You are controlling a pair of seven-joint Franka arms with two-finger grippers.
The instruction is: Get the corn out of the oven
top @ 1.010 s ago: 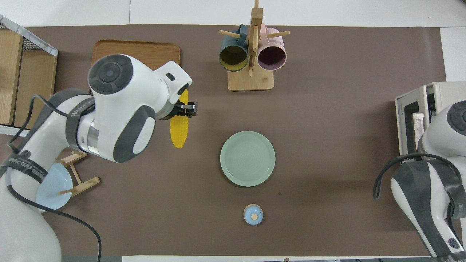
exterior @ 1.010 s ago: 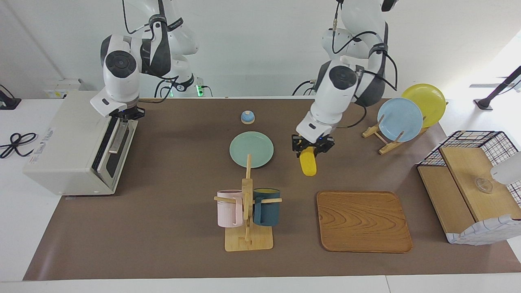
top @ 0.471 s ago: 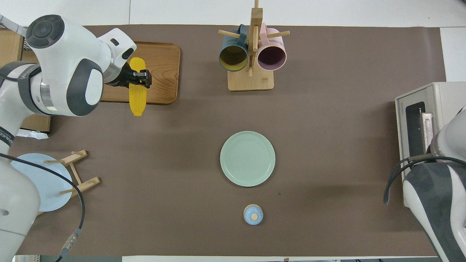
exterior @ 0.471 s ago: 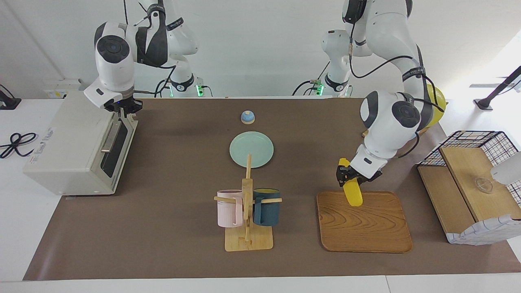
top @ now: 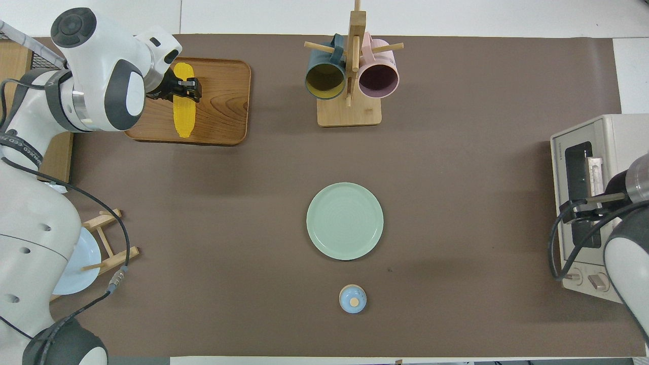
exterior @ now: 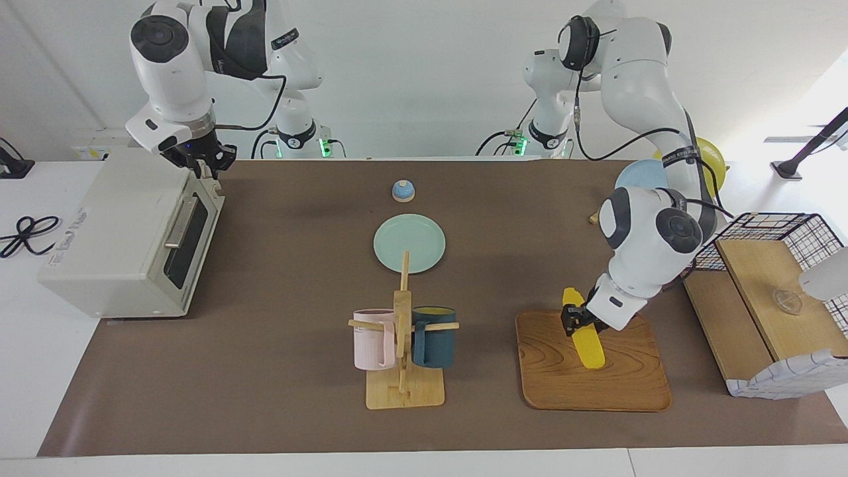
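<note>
Corn (exterior: 587,343), smooth, tapered, held over wooden tray (exterior: 629,391)

The oven (exterior: 126,238) stands at the right arm's end of the counter (exterior: 278,397). The plate (exterior: 409,243) lies mid-counter; the bell (exterior: 403,191) sits nearer to the robots than the plate, and the mug rack (exterior: 403,344) stands farther from them. The wooden tray (exterior: 629,377) lies beside the mug rack, toward the left arm's end. The corn (exterior: 586,338) is held just over the wooden tray. The plate stand (top: 109,238) and the wire basket (exterior: 768,291) occupy the left arm's end, the stand nearer to the robots.
</note>
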